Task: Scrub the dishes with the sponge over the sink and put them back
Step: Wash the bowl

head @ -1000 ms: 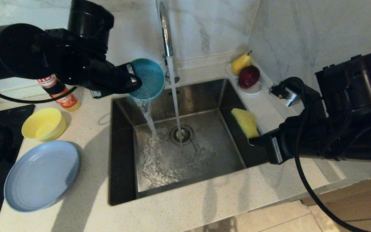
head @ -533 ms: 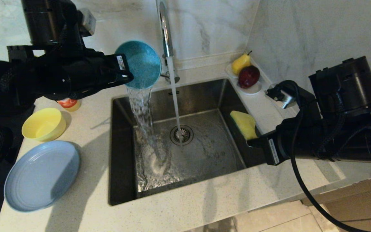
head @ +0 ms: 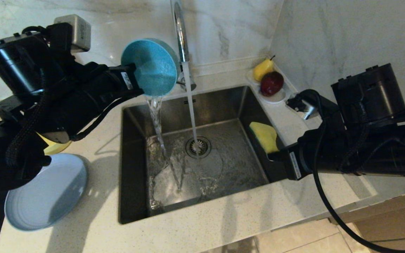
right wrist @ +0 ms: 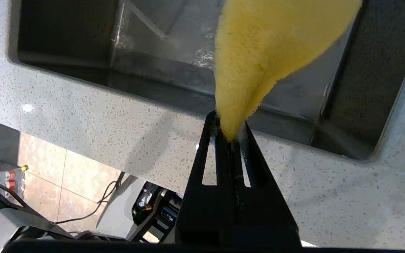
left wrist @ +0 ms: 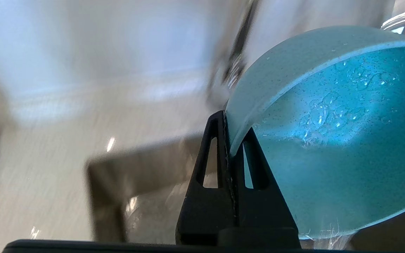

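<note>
One grey-blue plate [head: 46, 191] lies nearest on the surface [head: 223, 225], one yellow bowl [head: 56, 147] just behind it, mostly hidden by the left arm. One sink [head: 195, 175], tap running. Right hand [head: 274, 154], clamped on the one sponge [head: 264, 135], hovers at the sink's right edge. Farther back, left hand [head: 134, 82] pinches the rim of the one teal bowl [head: 151, 66], tilted, draining; the bowl lies leftward across the basin from the sponge, its open face turned toward it.
</note>
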{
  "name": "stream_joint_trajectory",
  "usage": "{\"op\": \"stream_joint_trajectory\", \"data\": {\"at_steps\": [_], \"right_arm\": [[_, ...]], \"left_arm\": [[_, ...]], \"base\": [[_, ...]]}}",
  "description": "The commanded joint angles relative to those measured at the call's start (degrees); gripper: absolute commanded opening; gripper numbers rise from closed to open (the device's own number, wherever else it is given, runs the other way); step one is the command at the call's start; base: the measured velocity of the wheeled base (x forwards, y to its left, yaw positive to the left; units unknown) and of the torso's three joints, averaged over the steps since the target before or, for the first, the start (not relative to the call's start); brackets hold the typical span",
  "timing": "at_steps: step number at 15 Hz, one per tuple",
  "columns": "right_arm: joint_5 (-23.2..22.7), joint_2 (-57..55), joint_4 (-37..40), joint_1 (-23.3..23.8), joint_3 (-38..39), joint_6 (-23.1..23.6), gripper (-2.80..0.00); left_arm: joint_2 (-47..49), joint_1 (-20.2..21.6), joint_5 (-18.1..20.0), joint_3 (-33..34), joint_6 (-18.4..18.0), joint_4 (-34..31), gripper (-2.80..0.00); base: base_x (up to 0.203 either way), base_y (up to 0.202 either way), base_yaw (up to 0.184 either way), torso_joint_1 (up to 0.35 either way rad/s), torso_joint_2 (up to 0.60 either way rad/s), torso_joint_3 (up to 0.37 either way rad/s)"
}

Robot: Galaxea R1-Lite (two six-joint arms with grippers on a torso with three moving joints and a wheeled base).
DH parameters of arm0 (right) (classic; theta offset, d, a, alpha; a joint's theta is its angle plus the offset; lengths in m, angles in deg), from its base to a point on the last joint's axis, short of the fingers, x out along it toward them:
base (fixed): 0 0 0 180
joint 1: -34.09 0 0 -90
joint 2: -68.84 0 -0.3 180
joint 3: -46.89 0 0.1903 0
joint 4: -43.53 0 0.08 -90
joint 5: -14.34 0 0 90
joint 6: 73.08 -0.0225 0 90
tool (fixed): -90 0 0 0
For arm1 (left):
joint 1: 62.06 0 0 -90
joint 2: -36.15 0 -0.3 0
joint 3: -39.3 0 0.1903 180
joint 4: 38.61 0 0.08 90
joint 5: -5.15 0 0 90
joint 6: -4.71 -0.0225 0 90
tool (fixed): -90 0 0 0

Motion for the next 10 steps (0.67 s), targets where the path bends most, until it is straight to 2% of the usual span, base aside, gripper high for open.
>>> {"op": "stream_joint_trajectory", "data": {"at_steps": [1, 4, 10], "right_arm": [[0.0, -0.3, 0.0, 0.0, 0.0, -0.1, -2.80], [-0.3, -0.3, 0.0, 0.0, 0.0, -0.1, -2.80], [-0.6, -0.3, 0.0, 0.0, -0.1, -0.1, -2.80]], "left_arm": [[-0.4, 0.1, 0.5, 4.6, -1.3, 8.2, -2.80], [-0.3, 0.2, 1.2, 8.6, -3.1, 17.0, -2.80], [-0.8, 0.4, 1.9, 13.4, -4.0, 22.8, -2.80]], "base": [[0.000, 0.000, 0.000, 0.000, 0.00, 0.000], [0.000, 0.000, 0.000, 0.000, 0.00, 0.000], [0.000, 0.000, 0.000, 0.000, 0.00, 0.000]]}}
